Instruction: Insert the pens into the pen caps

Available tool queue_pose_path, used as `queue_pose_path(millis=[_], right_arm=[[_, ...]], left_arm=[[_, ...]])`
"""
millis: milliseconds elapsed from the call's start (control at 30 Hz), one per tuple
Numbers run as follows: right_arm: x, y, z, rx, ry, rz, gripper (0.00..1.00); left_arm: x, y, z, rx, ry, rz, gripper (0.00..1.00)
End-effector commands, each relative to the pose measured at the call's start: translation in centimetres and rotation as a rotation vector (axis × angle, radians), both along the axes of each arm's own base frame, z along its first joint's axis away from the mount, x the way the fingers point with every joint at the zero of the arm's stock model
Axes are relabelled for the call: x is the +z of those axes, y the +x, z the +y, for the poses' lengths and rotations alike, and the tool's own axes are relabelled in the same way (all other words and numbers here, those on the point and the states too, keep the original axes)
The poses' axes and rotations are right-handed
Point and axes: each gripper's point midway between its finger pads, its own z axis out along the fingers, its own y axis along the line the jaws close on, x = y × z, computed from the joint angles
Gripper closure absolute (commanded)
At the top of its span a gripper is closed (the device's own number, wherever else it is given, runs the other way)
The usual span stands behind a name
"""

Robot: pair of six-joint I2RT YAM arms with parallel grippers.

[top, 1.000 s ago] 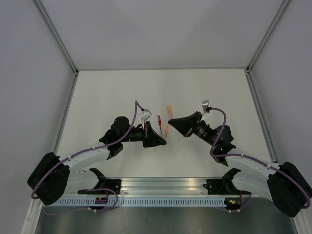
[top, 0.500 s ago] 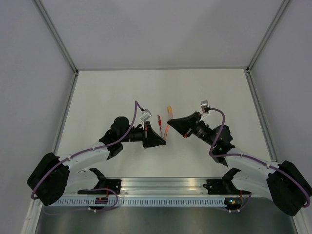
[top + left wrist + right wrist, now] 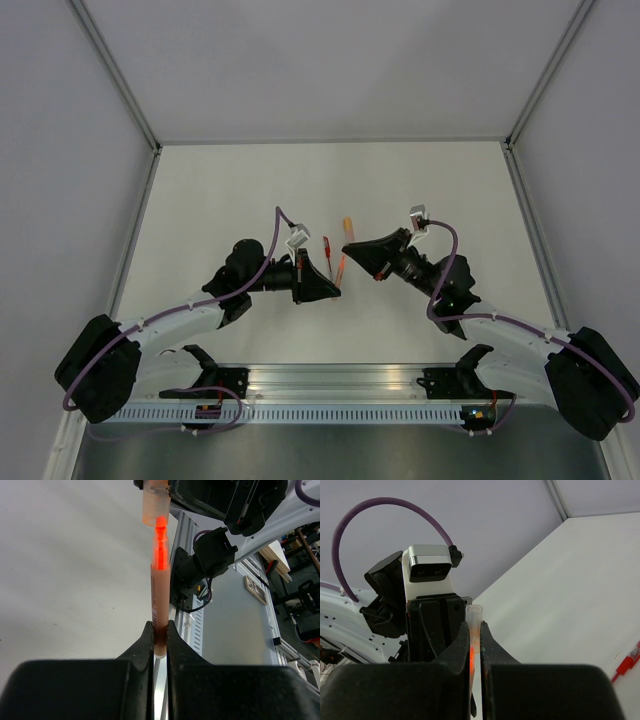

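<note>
My left gripper [image 3: 335, 288] is shut on the lower end of the salmon-orange pen [image 3: 158, 595], also seen in the top view [image 3: 343, 266]. The pen points toward my right gripper [image 3: 350, 247]. That gripper [image 3: 475, 627] is shut on a pale translucent orange cap [image 3: 474, 612]. From the left wrist [image 3: 159, 630], the pen's glowing tip meets the mouth of the cap [image 3: 154, 505]. I cannot tell how deep it sits. A thin dark red pen [image 3: 326, 247] lies on the table beside the grippers, also in the right wrist view [image 3: 629, 662]. The red cap is not clearly visible.
In the top view, the cap in my right gripper shows as a short orange-yellow piece [image 3: 347, 224] just beyond the right fingertips. The white table [image 3: 220, 190] has raised walls on three sides. An aluminium rail [image 3: 340, 385] with both arm bases runs along the near edge.
My right gripper has edged slightly left toward the pen with the cap. The left gripper and the red pen on the table have not moved.
</note>
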Motion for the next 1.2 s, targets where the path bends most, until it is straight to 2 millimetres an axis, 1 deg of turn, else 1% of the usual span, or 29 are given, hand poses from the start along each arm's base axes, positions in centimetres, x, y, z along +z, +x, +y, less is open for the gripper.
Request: queue_pose_path(millis=[0, 267, 400, 433, 533, 567, 633, 700, 733, 767, 800, 900, 1000, 1033, 1100, 1133, 1167], right_arm=[[1.9, -0.1, 0.2, 0.005, 0.025, -0.059, 1.00], [2.0, -1.1, 0.3, 0.047, 0.046, -0.046, 1.00], [1.3, -1.7, 0.6, 0.068, 0.054, -0.029, 1.00], [1.2, -2.1, 0.9, 0.081, 0.056, -0.024, 1.00], [0.7, -2.5, 1.8, 0.105, 0.043, -0.016, 1.00], [0.2, -2.5, 2.1, 0.106, 0.033, -0.003, 1.00], [0.1, -2.9, 2.7, 0.125, 0.023, -0.009, 1.00], [-0.6, -3.0, 3.4, 0.132, -0.011, -0.007, 1.00], [-0.5, -3.3, 3.8, 0.142, -0.017, -0.009, 1.00], [-1.0, -3.3, 4.0, 0.142, -0.033, -0.001, 1.00], [-0.9, -3.4, 4.1, 0.137, -0.034, -0.003, 1.00], [-1.2, -4.2, 5.0, 0.165, -0.043, 0.004, 1.00], [-2.0, -4.6, 6.0, 0.180, -0.071, 0.018, 1.00], [-2.3, -4.6, 6.4, 0.187, -0.081, 0.023, 1.00], [-2.6, -4.9, 6.9, 0.199, -0.098, 0.021, 1.00], [-2.5, -5.1, 7.1, 0.200, -0.103, 0.018, 1.00], [-2.8, -5.1, 7.2, 0.194, -0.123, 0.011, 1.00]], left_arm=[[1.7, -0.1, -0.1, -0.013, -0.045, -0.092, 0.98], [1.7, 0.2, -0.1, 0.010, -0.042, -0.093, 0.98], [1.8, 0.6, 0.3, 0.048, -0.045, -0.102, 0.98], [2.1, 0.7, 0.4, 0.067, -0.050, -0.111, 0.98], [2.1, 1.0, 0.8, 0.104, -0.051, -0.114, 0.98], [2.6, 1.0, 1.0, 0.116, -0.062, -0.125, 0.98], [2.6, 1.2, 1.2, 0.143, -0.066, -0.121, 0.98], [3.0, 1.1, 1.4, 0.150, -0.073, -0.124, 0.98], [3.0, 1.3, 1.4, 0.160, -0.073, -0.124, 0.98], [3.2, 1.3, 1.6, 0.170, -0.076, -0.126, 0.98], [3.4, 1.4, 1.7, 0.180, -0.080, -0.130, 0.98], [3.6, 1.8, 2.4, 0.231, -0.082, -0.136, 0.98], [4.1, 2.1, 3.0, 0.277, -0.085, -0.144, 0.98], [4.2, 2.4, 3.2, 0.305, -0.083, -0.142, 0.98], [4.1, 2.7, 3.7, 0.335, -0.075, -0.137, 0.98], [4.5, 2.9, 4.0, 0.363, -0.083, -0.143, 0.98], [4.5, 3.1, 4.2, 0.377, -0.083, -0.140, 0.98]])
